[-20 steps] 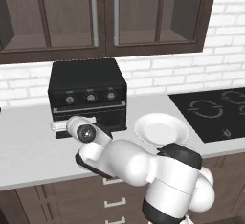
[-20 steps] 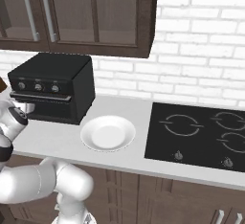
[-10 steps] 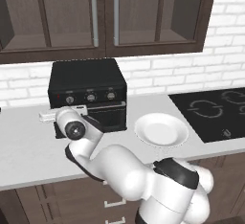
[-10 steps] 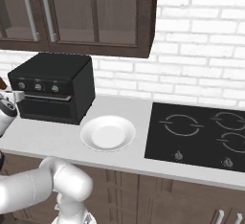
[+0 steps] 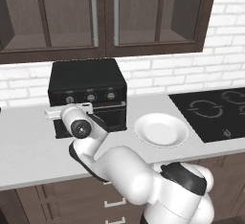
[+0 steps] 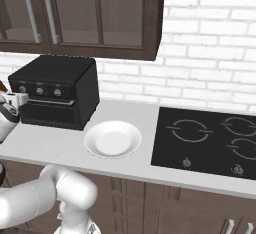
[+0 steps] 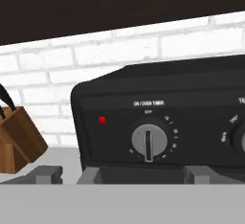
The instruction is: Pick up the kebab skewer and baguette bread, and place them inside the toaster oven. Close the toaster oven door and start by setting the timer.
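Jaws spread wide, nothing between them; the two-finger gripper point(image 7: 122, 175) sits just in front of the boxy black toaster oven point(image 5: 88, 94), lined up with its round grey timer knob point(image 7: 149, 141), beside the small red light point(image 7: 101, 120). The flat black drop-down oven door point(image 5: 107, 117) looks shut. The round white plate point(image 5: 161, 129) holds nothing, so skewer and bread are probably inside, though I can't see them. Left: turning the timer.

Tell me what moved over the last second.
The hand rose a little at the front of the toaster oven and now sits at its left end, facing the leftmost knob. It took hold of nothing. The oven, its shut door and the white plate stayed put.
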{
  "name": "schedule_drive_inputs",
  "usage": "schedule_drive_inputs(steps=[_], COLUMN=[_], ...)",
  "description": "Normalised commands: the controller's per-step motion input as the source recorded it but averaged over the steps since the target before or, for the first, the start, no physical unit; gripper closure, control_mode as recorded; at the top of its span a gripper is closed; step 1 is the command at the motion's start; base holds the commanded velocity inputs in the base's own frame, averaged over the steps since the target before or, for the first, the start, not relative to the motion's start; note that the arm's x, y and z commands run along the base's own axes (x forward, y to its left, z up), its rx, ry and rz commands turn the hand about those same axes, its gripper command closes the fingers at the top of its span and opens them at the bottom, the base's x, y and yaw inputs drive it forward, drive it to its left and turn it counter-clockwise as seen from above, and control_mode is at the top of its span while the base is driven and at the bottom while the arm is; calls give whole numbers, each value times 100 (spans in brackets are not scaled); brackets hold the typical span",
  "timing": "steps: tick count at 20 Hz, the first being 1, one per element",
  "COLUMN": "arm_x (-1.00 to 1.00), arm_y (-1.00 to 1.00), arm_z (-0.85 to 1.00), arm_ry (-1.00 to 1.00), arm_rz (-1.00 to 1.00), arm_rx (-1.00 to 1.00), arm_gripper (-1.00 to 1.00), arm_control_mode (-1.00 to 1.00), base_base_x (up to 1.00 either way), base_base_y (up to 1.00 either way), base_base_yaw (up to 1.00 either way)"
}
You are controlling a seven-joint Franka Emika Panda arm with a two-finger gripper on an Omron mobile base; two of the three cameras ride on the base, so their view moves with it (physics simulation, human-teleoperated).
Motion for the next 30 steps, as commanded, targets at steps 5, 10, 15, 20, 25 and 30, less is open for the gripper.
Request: schedule_drive_inputs(steps=[5,10,15,20,25,30], arm_x=[3,16,27,6,3,7], arm_y=[-7,0,0,0,0,0], arm_z=[5,0,0,-5,-19,-4], arm_ry=[0,0,-1,-5,-3,-3], arm_rz=[0,0,0,0,0,0], arm_rx=[0,0,0,0,0,0], arm_gripper=[-100,-100,-100,-100,-100,-100], arm_control_mode=[-100,-100,-100,-100,-100,-100], base_base_x=[0,0,0,0,0,0], base_base_y=[0,0,0,0,0,0], base_base_yaw=[0,0,0,0,0,0])
